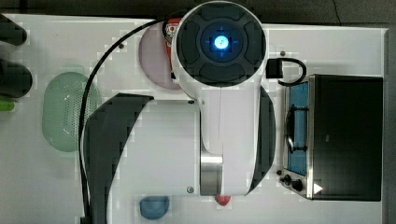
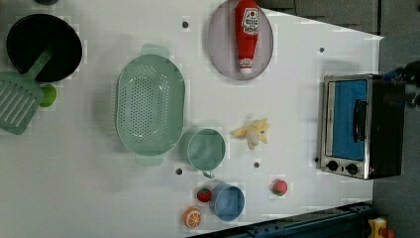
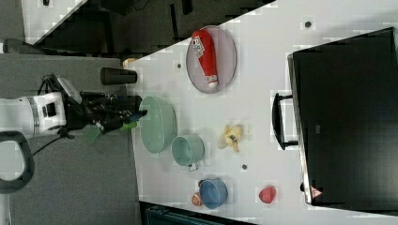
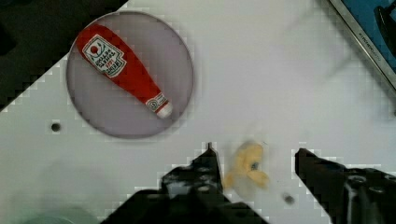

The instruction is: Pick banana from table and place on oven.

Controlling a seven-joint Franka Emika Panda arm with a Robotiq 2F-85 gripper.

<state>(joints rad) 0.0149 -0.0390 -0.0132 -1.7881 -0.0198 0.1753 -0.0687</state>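
Note:
The banana [image 2: 252,133], pale yellow and partly peeled, lies on the white table [image 2: 297,74] between a green cup [image 2: 205,148] and the oven [image 2: 359,126]. The right view has the banana [image 3: 231,136] a short way in front of the oven's [image 3: 347,117] handle. My gripper [image 3: 140,112] hangs high above the table, well clear of everything. Through the wrist view the gripper [image 4: 254,150] is open, its two dark fingers [image 4: 205,170] apart, and the banana [image 4: 247,165] shows far below between them. The oven's black top [image 1: 348,135] is bare.
A red ketchup bottle [image 2: 246,34] lies on a purple plate [image 2: 220,44]. A green colander [image 2: 148,111], a blue cup [image 2: 228,202], a strawberry [image 2: 204,195], an orange slice [image 2: 191,217] and a red fruit [image 2: 279,187] sit nearby. A black pan [image 2: 44,47] and green spatula [image 2: 17,101] are farther off.

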